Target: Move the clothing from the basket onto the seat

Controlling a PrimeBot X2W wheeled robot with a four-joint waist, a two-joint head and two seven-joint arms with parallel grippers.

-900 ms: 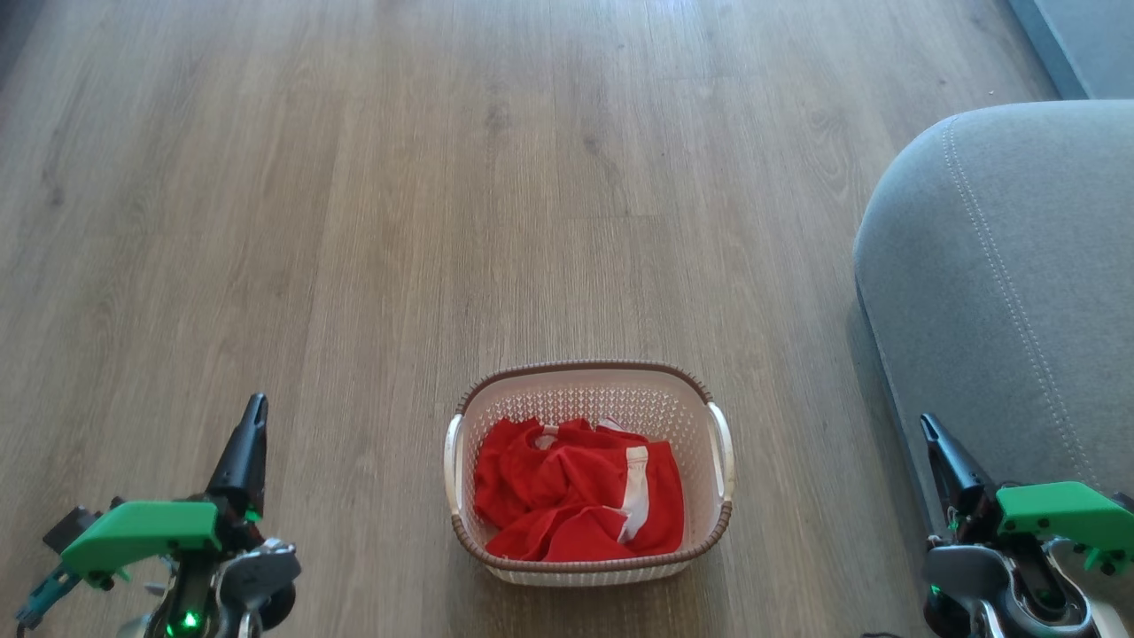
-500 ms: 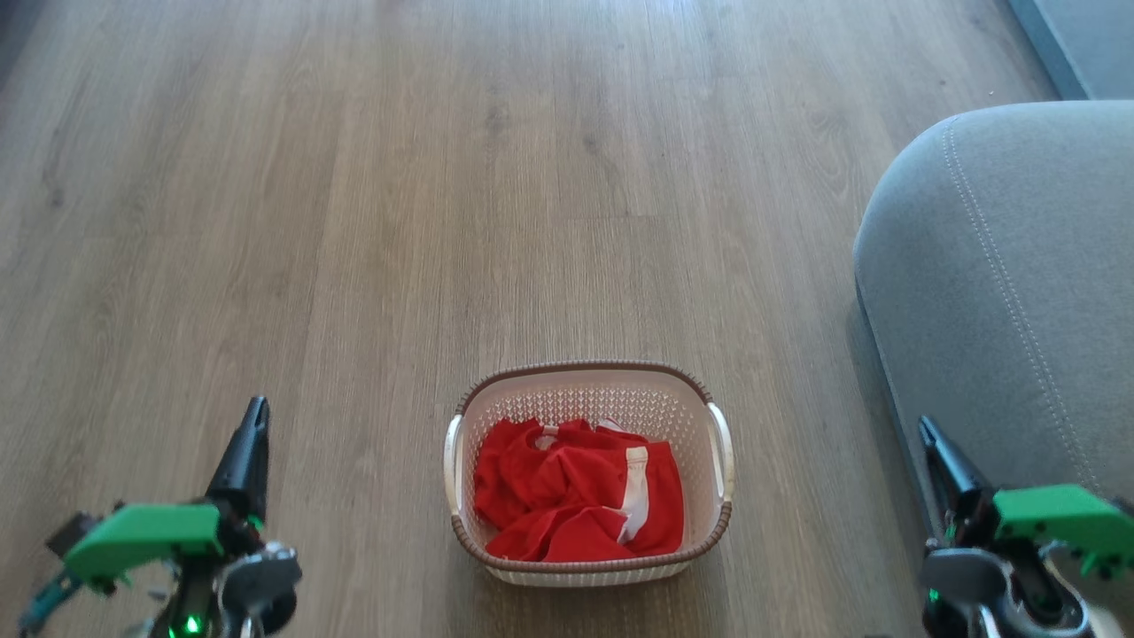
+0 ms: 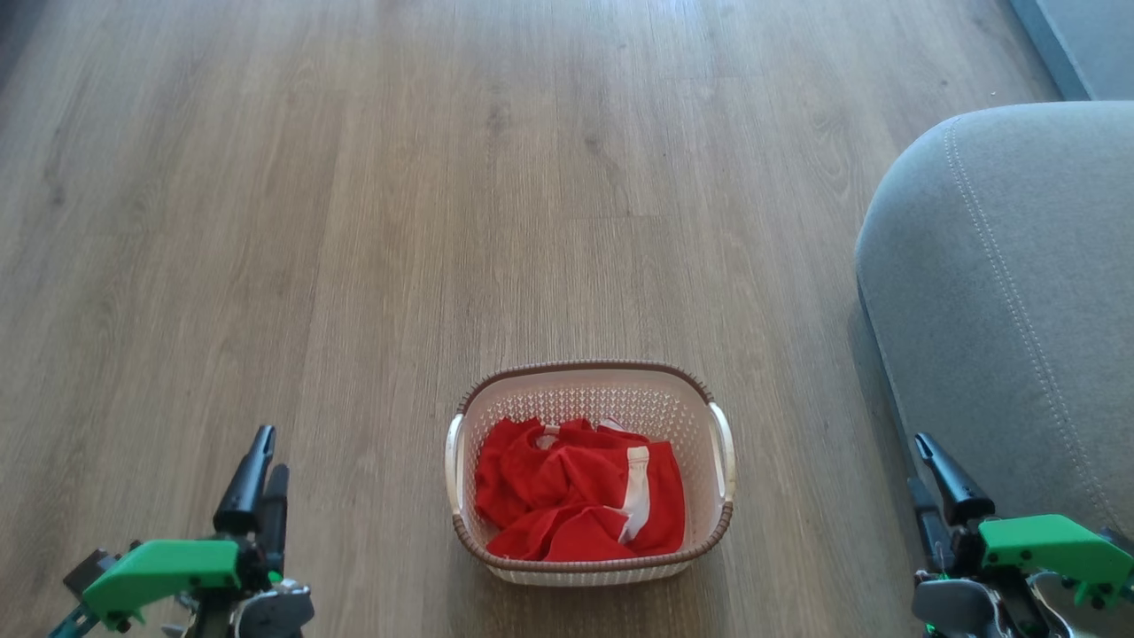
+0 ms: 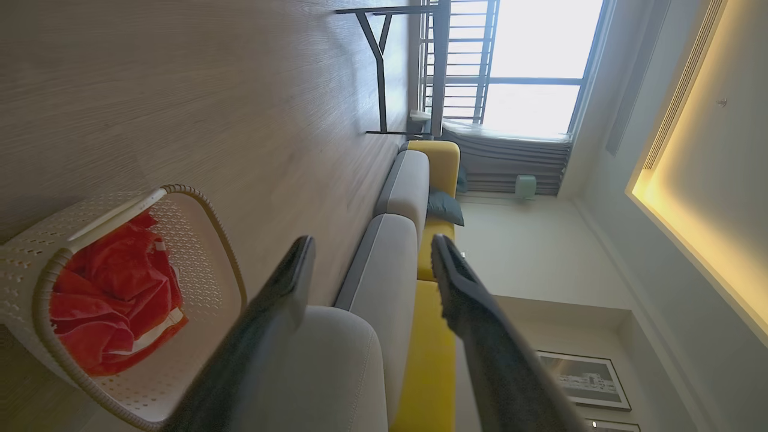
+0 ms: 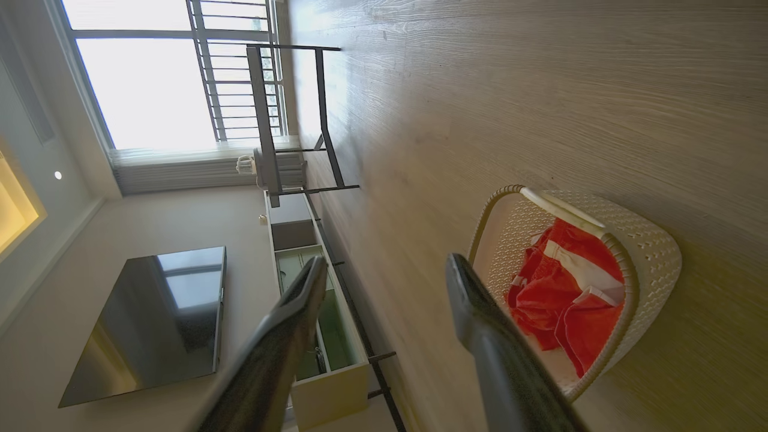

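- The seat (image 3: 1010, 292) runs off the right edge.
- The clothing (image 3: 576, 496) covers the floor of the basket (image 3: 589, 377); perhaps two garments, I can't tell.
- My left gripper (image 3: 270, 450) is cropped at the bottom edge.

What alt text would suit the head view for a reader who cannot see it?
A basket holding red clothing stands on a wooden floor, with a grey seat to its right. The left gripper and right gripper, both open, sit at the bottom corners.

Pale brown wood-plank floor (image 3: 443, 177), glare patches. Large bright window (image 5: 150, 90) with railing bars. Black metal-frame table (image 5: 264, 120) near it. Dark flat television (image 5: 150, 324) on cream wall (image 5: 198, 222).
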